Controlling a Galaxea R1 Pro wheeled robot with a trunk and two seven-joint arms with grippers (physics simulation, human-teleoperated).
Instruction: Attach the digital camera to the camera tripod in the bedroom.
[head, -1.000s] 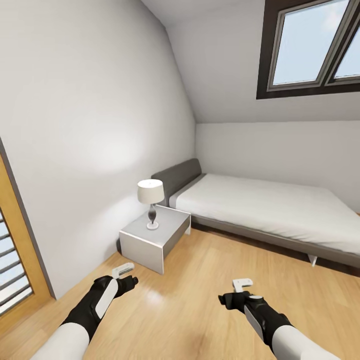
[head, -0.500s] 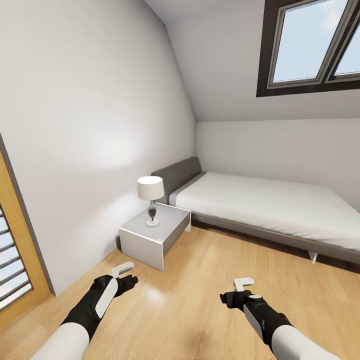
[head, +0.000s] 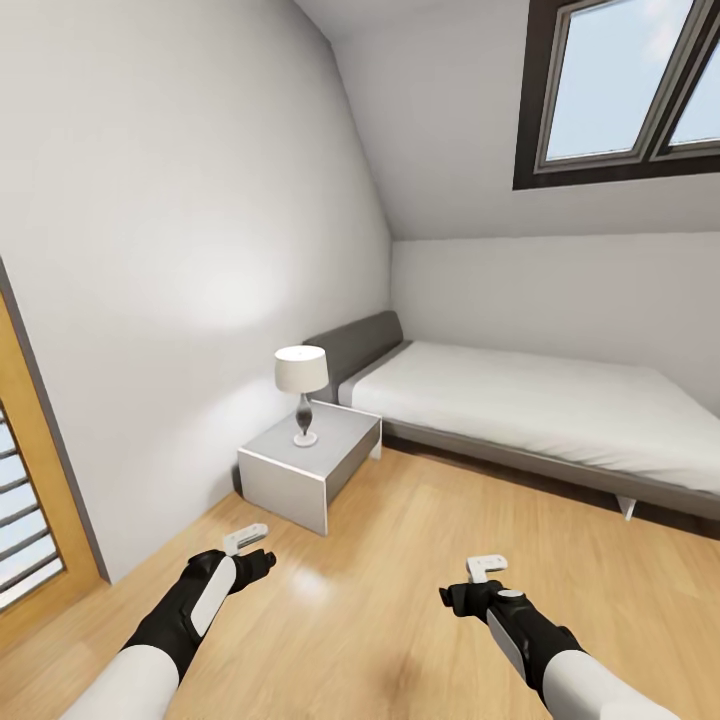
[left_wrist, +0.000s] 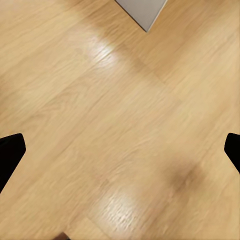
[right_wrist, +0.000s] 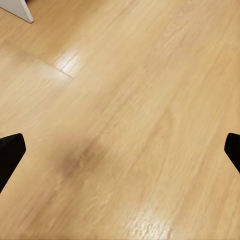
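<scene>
I am in the bedroom, over its light wood floor (head: 400, 560). The digital camera and the camera tripod are out of view. My left gripper (head: 252, 552) hangs low at the left, open and holding nothing. In the left wrist view its black fingertips (left_wrist: 10, 152) sit wide apart over bare floor. My right gripper (head: 480, 578) hangs low at the right, open as well. Its fingertips (right_wrist: 11, 150) stand at the edges of the right wrist view with only floorboards between them.
A grey nightstand (head: 310, 470) with a white-shaded lamp (head: 301, 385) stands against the left wall. Beyond it lies a bed (head: 540, 410) with a grey headboard. A wooden door frame (head: 45, 480) is at the far left, and a skylight (head: 620, 90) is at the upper right.
The whole picture has shifted slightly, with the bed and nightstand a little higher, so the camera has moved. Both arms keep their pose with the grippers open.
</scene>
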